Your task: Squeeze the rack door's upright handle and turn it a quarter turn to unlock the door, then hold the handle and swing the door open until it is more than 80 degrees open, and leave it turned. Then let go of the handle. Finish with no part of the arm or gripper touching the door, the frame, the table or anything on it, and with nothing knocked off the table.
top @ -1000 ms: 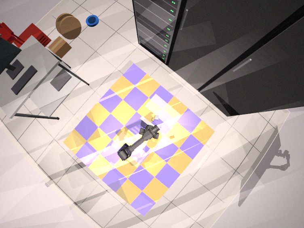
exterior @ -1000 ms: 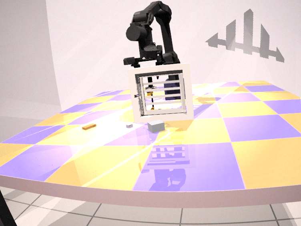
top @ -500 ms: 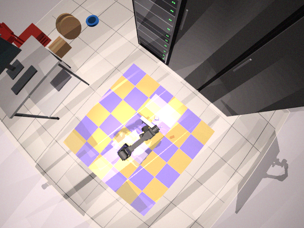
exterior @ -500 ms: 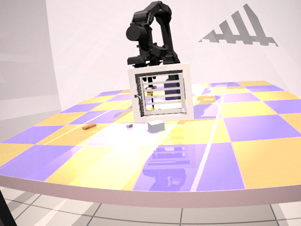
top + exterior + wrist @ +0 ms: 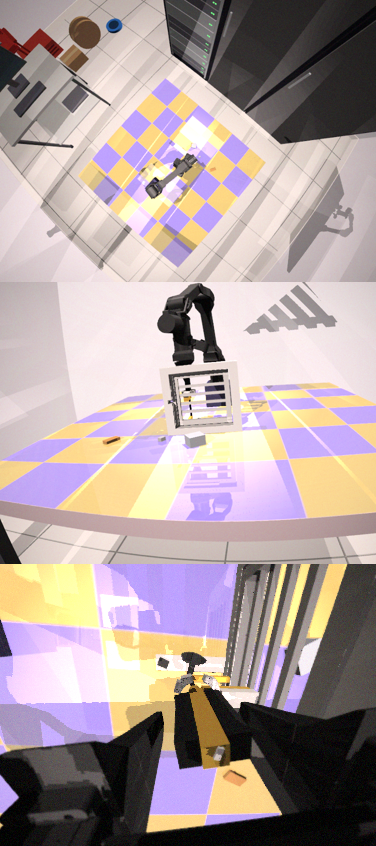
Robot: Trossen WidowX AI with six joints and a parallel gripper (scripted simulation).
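The white frame (image 5: 237, 403) (image 5: 347, 654) stands upright on the table. Its slatted door (image 5: 201, 384) looks shut or nearly shut in the exterior view. The black handle with an orange stripe (image 5: 215, 729) is on the arm's side of the door; its orange part (image 5: 186, 398) shows through the slats. I cannot tell how far it is turned. My gripper (image 5: 191, 159) (image 5: 201, 712) points down over the handle and is open. In the wrist view the handle's top appears between the spread fingers, with gaps on both sides. The frame's slats partly hide my fingertips in the exterior view.
A grey box (image 5: 193, 145) (image 5: 195, 440) and a small grey block (image 5: 199, 156) (image 5: 161, 438) lie on the far side of the frame from the arm's base. An orange brick (image 5: 212, 169) (image 5: 111, 440) (image 5: 235, 778) lies off to one side.
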